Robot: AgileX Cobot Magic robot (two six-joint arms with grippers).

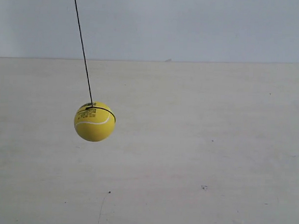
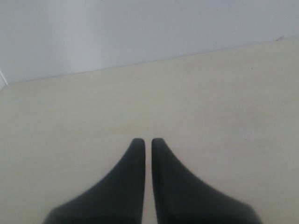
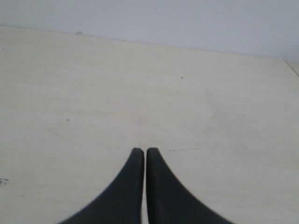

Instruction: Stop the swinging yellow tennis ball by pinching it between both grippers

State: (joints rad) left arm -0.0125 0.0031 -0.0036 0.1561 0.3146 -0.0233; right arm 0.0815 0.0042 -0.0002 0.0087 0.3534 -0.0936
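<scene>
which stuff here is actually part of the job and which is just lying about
Part of the job:
- ball, hanging on its string above the table
- left gripper, shut, holding nothing
- right gripper, shut, holding nothing

Just there:
- table
- wall
- dark speck on the table

Smooth, faintly glossy yellow tennis ball (image 1: 94, 127). Matt, pale wood-grain table (image 1: 212, 143). Smooth matt black plastic on left gripper (image 2: 148, 140) and right gripper (image 3: 141, 150).
</scene>
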